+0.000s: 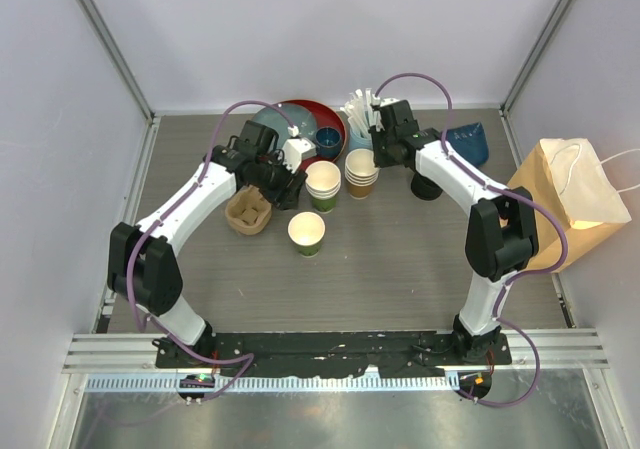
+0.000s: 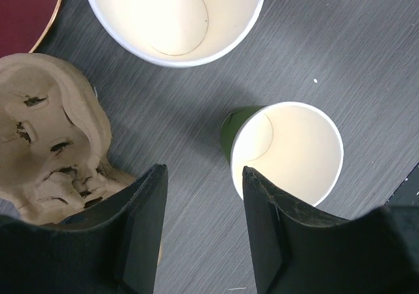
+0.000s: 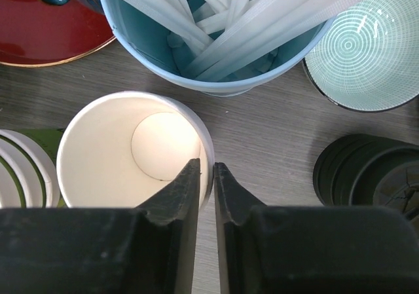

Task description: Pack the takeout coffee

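Right wrist: right jaws tight on cup stack (image 3: 105,169) rim; left wrist: left jaws apart beside green cup (image 2: 288,151).

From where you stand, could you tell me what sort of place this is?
Likely a mock coffee counter inside a white-walled robot test booth: stacked paper cups, a blue cup of straws, a cardboard cup carrier and a paper takeout bag.

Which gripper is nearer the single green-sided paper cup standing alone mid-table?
Left. The left gripper hovers open just behind the green-sided paper cup, by the brown pulp carrier; the right gripper is farther back, closed on the rim of the brown-sided cup stack.
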Controlling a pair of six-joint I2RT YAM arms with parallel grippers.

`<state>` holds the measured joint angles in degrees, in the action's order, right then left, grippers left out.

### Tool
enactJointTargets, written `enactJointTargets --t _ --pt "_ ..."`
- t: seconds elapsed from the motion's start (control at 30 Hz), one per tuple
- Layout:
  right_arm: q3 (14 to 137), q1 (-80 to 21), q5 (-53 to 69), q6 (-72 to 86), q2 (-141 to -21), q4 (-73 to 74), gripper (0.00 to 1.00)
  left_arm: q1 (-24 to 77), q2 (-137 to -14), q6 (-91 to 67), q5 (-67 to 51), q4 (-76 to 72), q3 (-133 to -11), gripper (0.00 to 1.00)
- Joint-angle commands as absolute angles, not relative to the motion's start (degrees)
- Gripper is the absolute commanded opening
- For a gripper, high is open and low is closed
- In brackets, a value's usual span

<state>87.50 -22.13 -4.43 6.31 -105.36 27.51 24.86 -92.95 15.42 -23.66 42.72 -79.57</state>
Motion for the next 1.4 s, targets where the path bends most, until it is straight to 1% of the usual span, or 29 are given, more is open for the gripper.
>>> enactJointTargets --t 0.0,0.03,0.2,0.23,0.5,0.73,0.93,1.07,1.13,1.23,1.37 --pt "89.3 -22.4 -4.9 5.7 -105.1 27.2 0.17 24.4 -91.1 15.1 -25.1 43.2 -81.7 0.53" --pt "89.4 -22.5 -5.0 5.7 -105.0 27.2 0.12 24.4 -91.1 15.1 -25.2 43.2 -81.7 0.52" --pt "89.9 -22.9 -7.0 5.4 -103.3 27.9 0.05 24.4 -91.4 15.0 -25.2 43.3 -81.7 0.52" --pt "90.0 -23.1 -7.4 5.1 -102.9 28.3 0.01 24.5 -91.5 15.2 -25.3 43.3 -81.8 0.52" --pt "90.7 -23.4 -7.1 5.5 -99.2 29.4 0.01 24.4 -91.2 15.4 -25.3 44.0 -83.0 0.53" --pt "91.8 -23.4 -5.9 5.1 -98.3 29.2 0.01 24.3 -91.5 15.6 -25.2 44.5 -83.3 0.53" --pt "91.8 -22.7 -1.1 5.5 -99.6 29.7 0.01 24.2 -91.7 15.6 -25.4 44.7 -83.6 0.53" --pt "90.1 -21.8 -0.8 5.9 -100.5 29.9 0.01 24.2 -91.7 13.9 -27.2 44.0 -85.0 0.53" --pt "88.7 -20.9 3.7 6.3 -100.2 29.7 0.01 24.2 -92.2 10.6 -28.7 43.2 -86.2 0.53" --pt "87.0 -20.4 4.3 6.8 -98.7 29.2 0.01 24.3 -93.9 4.8 -30.1 41.3 -89.7 0.49" --pt "84.5 -20.2 0.3 5.5 -96.4 29.3 0.01 25.8 -96.4 0.3 -31.0 40.9 -94.6 0.37"
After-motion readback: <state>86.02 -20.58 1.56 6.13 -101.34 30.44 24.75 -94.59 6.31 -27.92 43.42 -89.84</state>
